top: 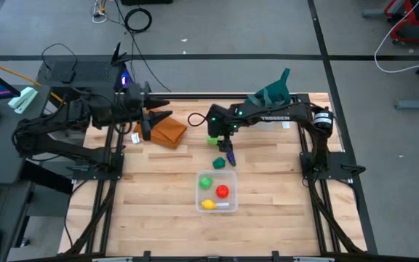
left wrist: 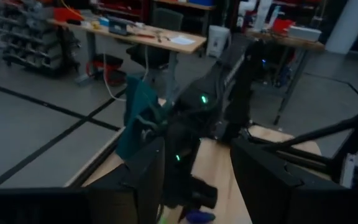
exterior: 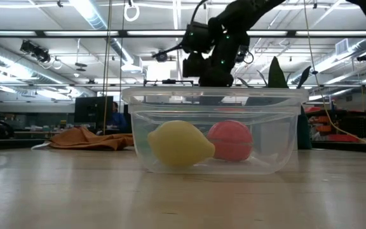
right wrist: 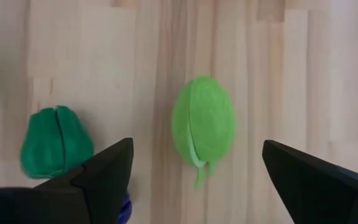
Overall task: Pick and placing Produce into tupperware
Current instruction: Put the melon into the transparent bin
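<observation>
So the right gripper (top: 222, 135) is hanging over the middle of the table, just behind the tub (top: 229, 178), fingers spread wide with nothing in them. Its wrist view looks straight down on a light green piece (right wrist: 204, 121) lying on the bare wood, sitting pretty much dead centre between the two fingers. The piece is egg-shaped with a little stem at one end, and its long axis runs across the line joining the fingers, so they'd close on its narrow sides. I'd say that's the next grab, and a straight drop looks like all it needs.

A dark green piece (right wrist: 56, 141) sits just off to one side of it, near one finger, so that finger could bump it on the way down. There's a purple piece (top: 230, 157) close by too.

The tub already holds a yellow one (top: 208, 204), a red one (top: 222, 191) and a green one (top: 206, 182). It lies toward the front edge from the gripper, a short carry.

The left gripper (top: 160, 108) is parked at the back left near the orange cloth (top: 167, 132), fingers apart, empty. The right arm is clearly the nearer one
</observation>
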Controlling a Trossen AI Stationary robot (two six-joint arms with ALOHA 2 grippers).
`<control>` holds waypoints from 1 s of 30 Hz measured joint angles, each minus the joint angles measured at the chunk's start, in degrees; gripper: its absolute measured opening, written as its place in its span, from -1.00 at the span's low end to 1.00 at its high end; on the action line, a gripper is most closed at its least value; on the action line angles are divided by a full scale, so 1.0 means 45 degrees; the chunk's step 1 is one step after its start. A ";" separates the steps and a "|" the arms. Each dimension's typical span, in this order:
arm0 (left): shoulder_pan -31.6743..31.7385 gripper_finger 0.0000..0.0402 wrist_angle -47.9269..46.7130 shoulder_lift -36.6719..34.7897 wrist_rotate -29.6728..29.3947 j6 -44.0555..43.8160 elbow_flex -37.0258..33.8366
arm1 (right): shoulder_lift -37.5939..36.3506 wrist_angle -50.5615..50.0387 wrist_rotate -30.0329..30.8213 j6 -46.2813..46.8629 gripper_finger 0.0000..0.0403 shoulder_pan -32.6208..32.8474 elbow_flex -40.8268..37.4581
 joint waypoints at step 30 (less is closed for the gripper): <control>-0.0004 -0.12 0.0299 -0.0283 -0.0208 0.0552 -0.0010 | 0.1851 0.1244 0.0821 0.0727 0.53 0.0092 0.0000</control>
